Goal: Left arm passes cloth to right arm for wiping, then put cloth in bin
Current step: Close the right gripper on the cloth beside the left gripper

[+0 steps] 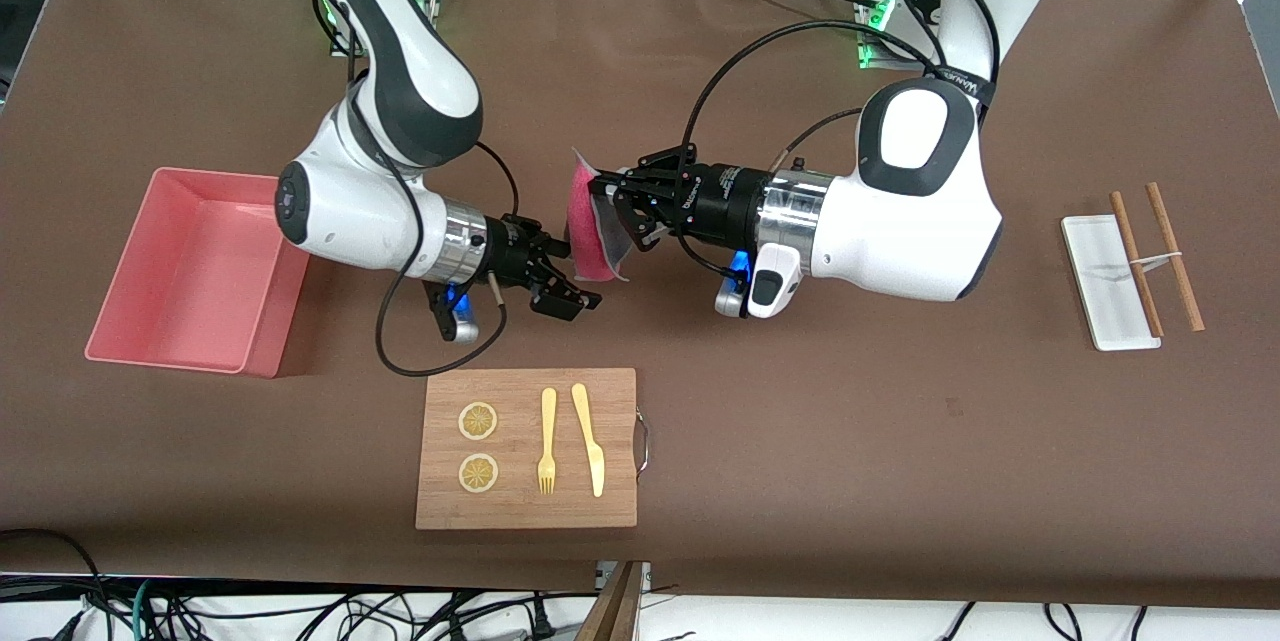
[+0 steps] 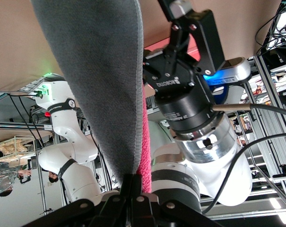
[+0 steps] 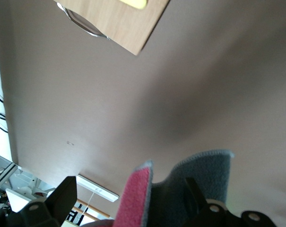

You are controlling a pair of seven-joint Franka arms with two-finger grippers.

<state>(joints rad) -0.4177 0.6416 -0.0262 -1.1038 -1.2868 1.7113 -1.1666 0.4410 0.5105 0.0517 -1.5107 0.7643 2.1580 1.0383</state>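
Note:
The cloth (image 1: 592,226) hangs in the air over the middle of the table, with its magenta face toward the right arm and its grey face toward the left arm. My left gripper (image 1: 612,196) is shut on its edge. In the left wrist view the grey face (image 2: 105,85) stretches away from the pinched left gripper (image 2: 135,182). My right gripper (image 1: 570,273) is open, with a finger on each side of the cloth's lower part. In the right wrist view the cloth (image 3: 180,189) stands between the spread fingers (image 3: 62,198). The salmon-pink bin (image 1: 285,306) stands at the right arm's end of the table.
A wooden board (image 1: 525,501) with two lemon slices, a yellow fork and a yellow knife lies nearer the front camera than the grippers. Its corner shows in the right wrist view (image 3: 119,19). A flat white tray (image 1: 1095,261) with two wooden sticks lies at the left arm's end.

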